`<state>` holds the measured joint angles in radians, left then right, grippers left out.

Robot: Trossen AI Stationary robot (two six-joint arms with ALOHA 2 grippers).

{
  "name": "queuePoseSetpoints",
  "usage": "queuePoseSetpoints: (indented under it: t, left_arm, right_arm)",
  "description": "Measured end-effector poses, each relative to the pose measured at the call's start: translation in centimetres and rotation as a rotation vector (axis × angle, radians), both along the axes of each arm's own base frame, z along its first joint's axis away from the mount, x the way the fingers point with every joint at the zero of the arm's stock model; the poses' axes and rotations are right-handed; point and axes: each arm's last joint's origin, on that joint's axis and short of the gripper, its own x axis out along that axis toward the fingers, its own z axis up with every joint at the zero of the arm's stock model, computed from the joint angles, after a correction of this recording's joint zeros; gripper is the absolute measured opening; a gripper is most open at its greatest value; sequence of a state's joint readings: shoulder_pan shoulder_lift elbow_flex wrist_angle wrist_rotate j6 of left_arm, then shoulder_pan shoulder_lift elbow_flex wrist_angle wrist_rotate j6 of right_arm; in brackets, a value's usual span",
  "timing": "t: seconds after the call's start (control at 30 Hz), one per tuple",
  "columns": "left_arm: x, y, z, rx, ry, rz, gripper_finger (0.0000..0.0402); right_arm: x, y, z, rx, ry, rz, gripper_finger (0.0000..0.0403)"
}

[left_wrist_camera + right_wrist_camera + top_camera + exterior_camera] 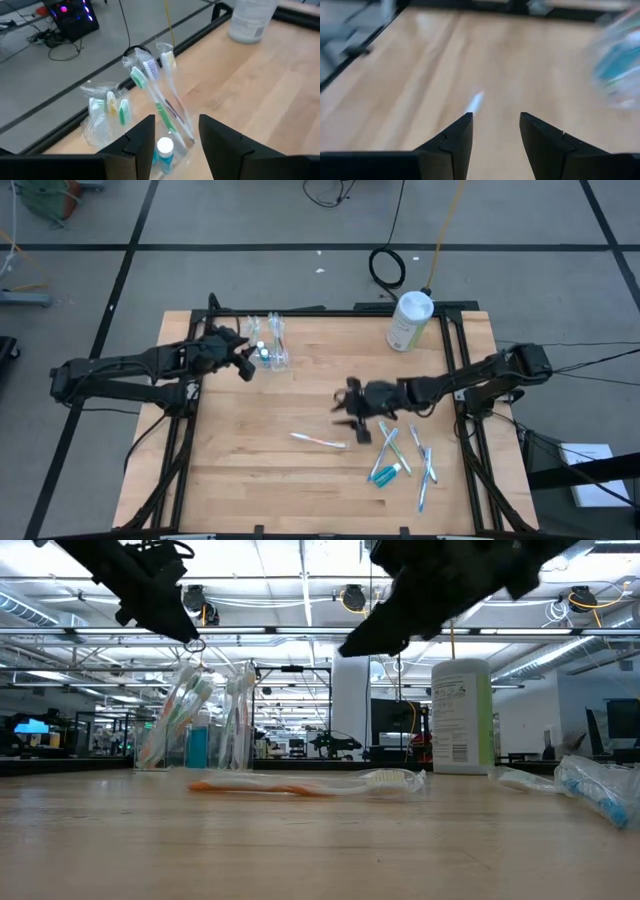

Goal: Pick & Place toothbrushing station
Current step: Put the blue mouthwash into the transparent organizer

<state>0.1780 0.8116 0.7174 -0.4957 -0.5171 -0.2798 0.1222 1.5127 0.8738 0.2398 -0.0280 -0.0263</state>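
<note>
From above, the left tool hangs released just beside the clear cup of toothbrushes; the right tool, released too, hovers above the desk near a loose toothbrush. Its wrist view shows empty fingers. I judge this toothbrush is next: descend, clench.

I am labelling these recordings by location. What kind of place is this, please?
Probably a robotics lab or workshop: a wooden table in a dark frame, ceiling trusses with lights, and monitors and equipment racks behind it.
</note>
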Motion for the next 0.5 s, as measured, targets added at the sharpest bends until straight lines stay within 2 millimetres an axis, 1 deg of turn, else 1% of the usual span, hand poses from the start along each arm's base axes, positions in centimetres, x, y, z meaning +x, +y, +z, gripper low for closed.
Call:
queuePoseSetpoints:
  t: [0.03,0.1,0.2,0.3,0.4,0.5]
  left_arm:
    - [0.1,0.0,-0.1,0.008,0.013,-0.003,0.0159]
    - [0.3,0.1,-0.2,0.022,0.037,-0.012,0.0159]
    - [0.4,0.1,-0.3,0.036,0.06,-0.024,0.0159]
    - [0.5,0.1,-0.2,0.042,0.038,-0.025,0.0159]
    - [0.6,0.1,0.0,0.034,0.0,-0.015,0.0159]
    - [0.7,0.1,0.3,0.035,-0.03,-0.011,0.0159]
  right_arm:
    - [-0.1,0.9,0.1,0.007,0.055,0.02,0.0155]
    - [-1.0,2.8,-0.5,0.015,0.181,0.064,0.0155]
    - [-2.8,5.7,-1.6,0.001,0.348,0.173,0.0155]
    - [-5.2,8.2,-2.3,0.019,0.519,0.276,0.0155]
    - [-7.0,9.9,-2.7,0.019,0.629,0.324,0.0155]
    - [-8.6,11.2,-3.6,-0.014,0.678,0.365,0.0155]
